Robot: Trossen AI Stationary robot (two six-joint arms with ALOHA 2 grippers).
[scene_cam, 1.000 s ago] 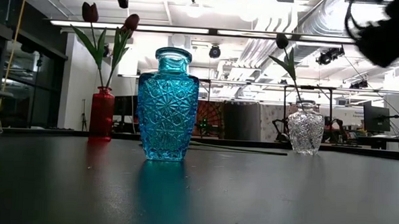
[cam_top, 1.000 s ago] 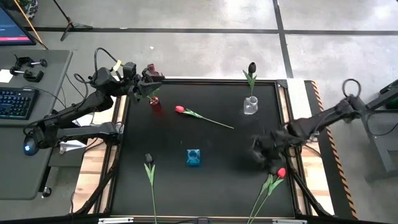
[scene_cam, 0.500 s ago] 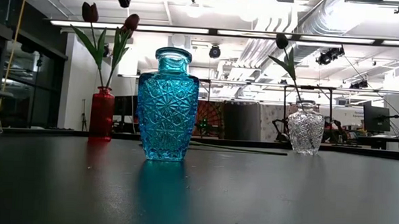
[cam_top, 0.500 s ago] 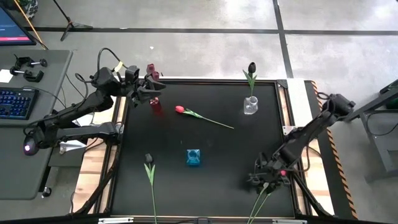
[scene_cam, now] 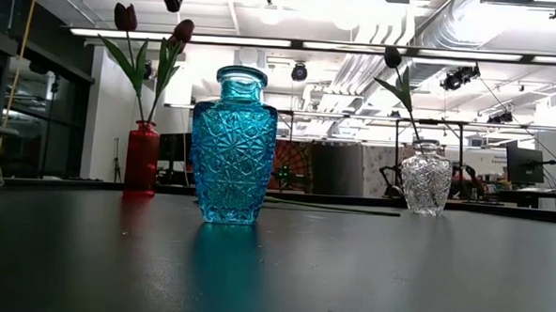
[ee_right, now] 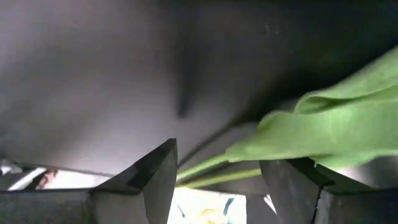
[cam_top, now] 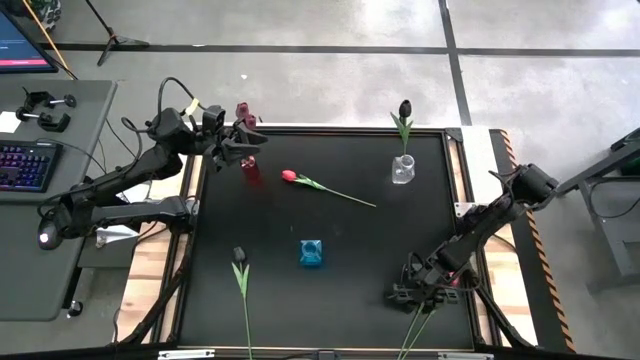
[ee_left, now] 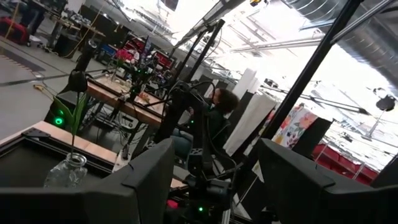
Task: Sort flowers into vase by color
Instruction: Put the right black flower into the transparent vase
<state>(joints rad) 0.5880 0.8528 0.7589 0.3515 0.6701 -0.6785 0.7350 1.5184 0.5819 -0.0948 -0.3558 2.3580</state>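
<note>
Near the table's near right corner lie flowers with green stems (cam_top: 418, 325); my right arm hides their heads. My right gripper (cam_top: 412, 292) hangs open just over them. In the right wrist view the stems (ee_right: 211, 169) run between its fingers (ee_right: 219, 155), and a leaf (ee_right: 323, 127) lies beyond; no touch shows. My left gripper (cam_top: 240, 145) stands open above the red vase (cam_top: 248, 168), which holds maroon tulips (scene_cam: 125, 18). A red tulip (cam_top: 290, 176) and a black tulip (cam_top: 239, 256) lie flat on the table.
A blue vase (cam_top: 311, 253) stands mid-table with nothing in it. A clear vase (cam_top: 403, 170) at the far right holds one black tulip (cam_top: 404, 108). A desk with a keyboard (cam_top: 22, 165) stands left of the table. A person (ee_left: 211, 118) sits beyond the table's right side.
My right gripper has swung toward the table's near edge and sunk, rolling as it went, and now hangs over the stems of the flowers at the near right, still open. Its arm now covers the red head that showed before. My left gripper has turned slightly above the red vase.
</note>
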